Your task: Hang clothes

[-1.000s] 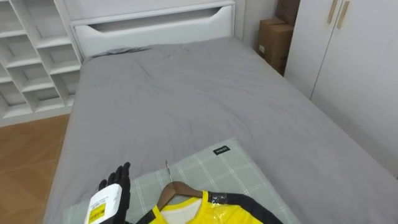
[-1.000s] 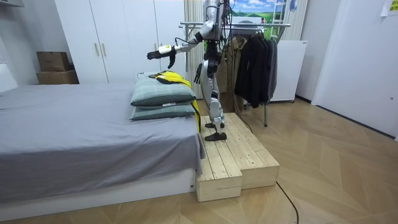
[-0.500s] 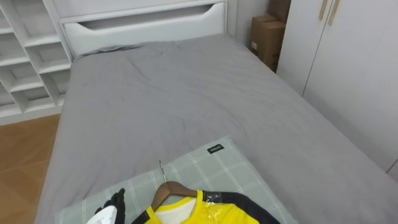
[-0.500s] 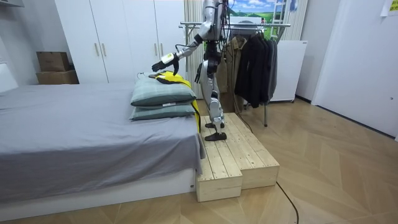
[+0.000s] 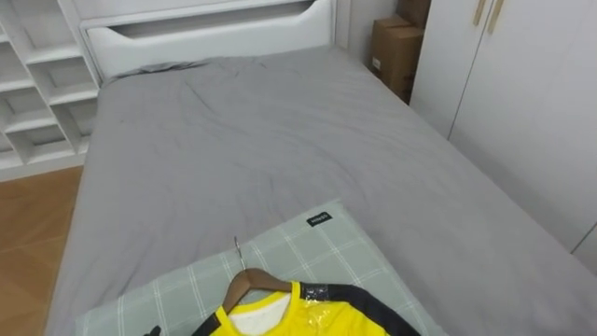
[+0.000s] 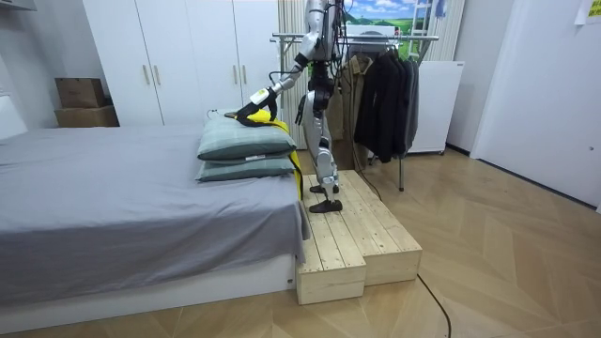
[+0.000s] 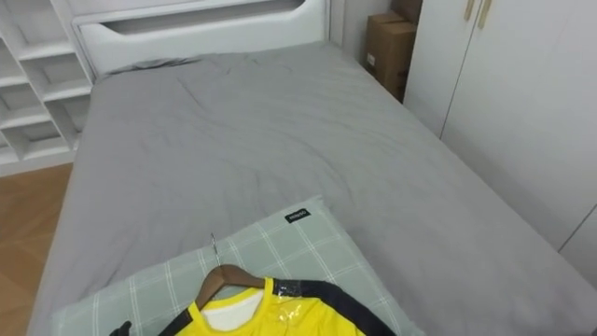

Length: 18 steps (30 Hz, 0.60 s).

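Lying on a soft green checked pillow at the bed's foot, the glossy yellow shirt sits on a curved wooden hanger, its wire hook pointing at the headboard. The left hand hovers nearer, just left of the collar; the right hand hangs hip-side. Whether their fingers are apart or together, I cannot tell.

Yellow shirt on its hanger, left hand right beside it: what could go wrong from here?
1. The left hand sits at the eye views' bottom edge, so it may catch cloth of the yellow shirt instead of the wooden hanger, and the shirt could slip off.
2. The shirt lies on stacked checked pillows; lifting may drag the top one off the bed.
3. The clothes rack is behind the robot on its raised wooden platform: turning risks a misstep.
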Tool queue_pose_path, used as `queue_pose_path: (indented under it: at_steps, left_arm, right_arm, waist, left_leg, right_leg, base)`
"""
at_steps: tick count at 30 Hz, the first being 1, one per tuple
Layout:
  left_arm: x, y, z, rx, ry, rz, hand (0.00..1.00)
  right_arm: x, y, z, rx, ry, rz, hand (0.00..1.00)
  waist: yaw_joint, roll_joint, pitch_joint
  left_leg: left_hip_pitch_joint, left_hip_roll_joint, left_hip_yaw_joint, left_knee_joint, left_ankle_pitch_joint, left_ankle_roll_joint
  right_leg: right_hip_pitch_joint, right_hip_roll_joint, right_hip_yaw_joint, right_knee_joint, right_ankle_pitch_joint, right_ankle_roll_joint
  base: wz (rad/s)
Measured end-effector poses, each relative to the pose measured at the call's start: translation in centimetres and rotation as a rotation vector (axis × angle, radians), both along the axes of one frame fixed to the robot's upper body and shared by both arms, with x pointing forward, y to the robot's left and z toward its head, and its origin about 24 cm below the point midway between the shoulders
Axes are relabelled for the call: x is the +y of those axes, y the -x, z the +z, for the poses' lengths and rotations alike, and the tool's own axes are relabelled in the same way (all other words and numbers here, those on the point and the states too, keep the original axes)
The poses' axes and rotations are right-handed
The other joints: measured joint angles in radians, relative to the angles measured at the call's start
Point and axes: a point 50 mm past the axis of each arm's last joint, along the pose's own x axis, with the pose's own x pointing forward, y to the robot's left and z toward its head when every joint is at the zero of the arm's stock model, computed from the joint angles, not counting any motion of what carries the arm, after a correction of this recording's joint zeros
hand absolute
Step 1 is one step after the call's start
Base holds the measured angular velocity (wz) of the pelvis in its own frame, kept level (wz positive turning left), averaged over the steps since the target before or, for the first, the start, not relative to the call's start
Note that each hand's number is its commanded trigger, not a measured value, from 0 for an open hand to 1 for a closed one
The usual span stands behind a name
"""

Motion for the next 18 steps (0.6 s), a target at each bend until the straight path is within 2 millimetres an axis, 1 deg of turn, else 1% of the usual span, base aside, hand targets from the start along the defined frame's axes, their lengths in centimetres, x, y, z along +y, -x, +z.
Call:
queue_pose_path:
  at_steps: [7,9,11,13,15,16,18]
  left_arm:
    - [-0.3,0.3,-0.2,0.004,-0.012,0.018,0.0]
    - [-0.3,0.3,-0.2,-0.003,-0.015,0.021,0.0]
    - [-0.3,0.1,-0.1,-0.008,-0.016,0.022,0.0]
    - [-0.3,0.1,-0.1,-0.006,-0.018,0.021,0.0]
    - [-0.3,-0.3,-0.1,0.0,-0.021,0.02,0.0]
    - [-0.2,-0.7,0.0,-0.003,-0.023,0.019,0.0]
    - [-0.2,-1.4,0.3,-0.024,-0.027,0.017,0.0]
  right_arm:
    - [0.2,-0.1,0.0,0.012,-0.003,0.005,0.0]
    - [0.3,-0.5,0.0,0.016,-0.002,0.016,0.0]
    - [0.4,-0.8,0.0,0.02,-0.005,0.033,0.0]
    - [0.4,-1.1,0.1,0.019,-0.004,0.04,0.0]
    - [0.4,-1.3,0.1,0.017,-0.004,0.05,0.0]
    - [0.4,-1.4,0.2,0.016,-0.003,0.052,0.0]
    - [0.4,-1.7,0.2,0.018,0.001,0.061,0.0]
  waist:
    - [-0.003,-0.006,0.0002]
    - [-0.003,-0.007,-0.0024]
    - [-0.002,-0.013,-0.0001]
    - [0.0,-0.013,-0.0007]
    - [0.008,-0.012,-0.0004]
    - [0.015,-0.012,0.0]
    - [0.02,-0.012,0.0017]
  left_leg:
    - [-0.012,0.0,0.001,0.0,0.004,0.0]
    - [-0.024,0.0,0.001,0.0,0.005,0.0]
    - [-0.029,0.0,0.001,0.0,0.009,0.0]
    - [-0.038,0.001,0.002,0.001,0.009,0.0]
    - [-0.052,0.002,0.001,0.001,0.012,-0.001]
    - [-0.062,0.003,0.0,0.001,0.014,-0.001]
    - [-0.075,0.003,0.0,0.0,0.02,-0.001]
  right_leg:
    - [-0.007,0.0,-0.002,0.0,0.0,0.0]
    - [-0.02,0.0,-0.002,0.002,0.001,-0.001]
    - [-0.026,0.0,-0.002,0.002,0.003,-0.003]
    - [-0.04,0.0,-0.001,0.003,0.003,-0.004]
    - [-0.057,0.002,0.001,0.004,0.008,-0.006]
    - [-0.064,0.002,0.002,0.003,0.01,-0.007]
    - [-0.076,0.002,0.002,0.003,0.016,-0.007]
  base:
    - [0.0]
    - [0.0]
    - [0.0]
    - [0.0]
    - [-0.04]
    - [0.0]
    - [0.0]
